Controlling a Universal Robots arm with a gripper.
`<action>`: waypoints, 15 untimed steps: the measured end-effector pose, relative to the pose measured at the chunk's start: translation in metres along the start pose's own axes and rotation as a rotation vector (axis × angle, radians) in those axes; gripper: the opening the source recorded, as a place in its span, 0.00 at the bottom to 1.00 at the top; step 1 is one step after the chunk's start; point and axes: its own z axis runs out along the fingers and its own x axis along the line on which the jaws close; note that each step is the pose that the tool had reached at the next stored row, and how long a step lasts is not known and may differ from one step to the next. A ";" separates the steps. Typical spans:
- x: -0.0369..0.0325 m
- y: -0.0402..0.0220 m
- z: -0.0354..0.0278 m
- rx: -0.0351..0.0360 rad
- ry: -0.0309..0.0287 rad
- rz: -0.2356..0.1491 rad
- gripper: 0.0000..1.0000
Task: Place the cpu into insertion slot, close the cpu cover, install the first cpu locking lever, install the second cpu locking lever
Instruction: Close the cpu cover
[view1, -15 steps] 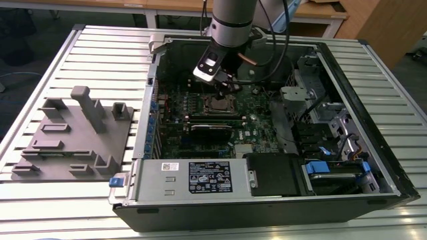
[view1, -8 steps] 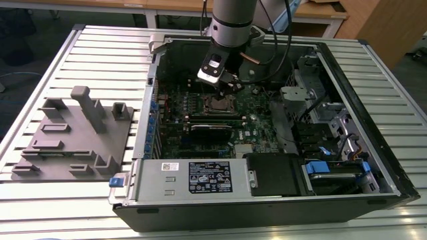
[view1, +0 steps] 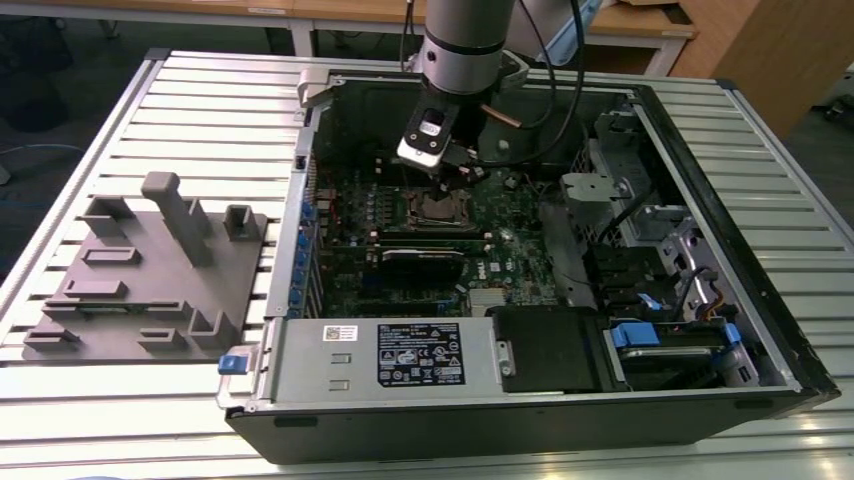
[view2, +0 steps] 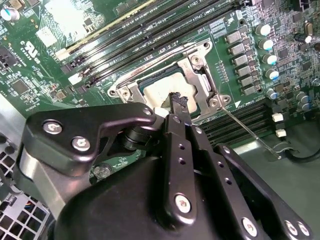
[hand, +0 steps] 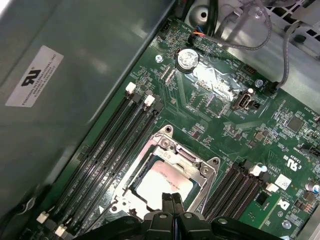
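Note:
The cpu (view2: 159, 90) (hand: 160, 182) lies flat in the insertion slot (view1: 434, 207) on the green motherboard, its pale top showing. The cpu cover (view2: 200, 75) (hand: 200, 172), a metal frame, lies down around the chip. A thin locking lever (view2: 247, 134) sticks out from the socket's corner over the neighbouring memory slots. My gripper (view2: 177, 101) (hand: 172, 199) (view1: 451, 170) hangs inside the open computer case, fingers pressed together with nothing between them. Its tips are right at the edge of the cover, over the chip's rim. I cannot tell whether they touch it.
Long black memory slots (hand: 110, 145) (view2: 150, 30) flank the socket on both sides. Cables (hand: 250, 30) and a coin battery (hand: 186, 58) lie further along the board. Case walls (view1: 654, 150) surround the arm. A grey moulded fixture (view1: 147, 270) sits on the table at the exterior view's left.

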 end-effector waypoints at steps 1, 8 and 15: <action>0.0000 0.0000 0.0000 0.0000 0.0002 -0.005 0.11; 0.0000 0.0000 0.0000 -0.0012 0.0033 -0.063 0.11; 0.0000 0.0000 0.0000 -0.0011 0.0033 -0.067 0.11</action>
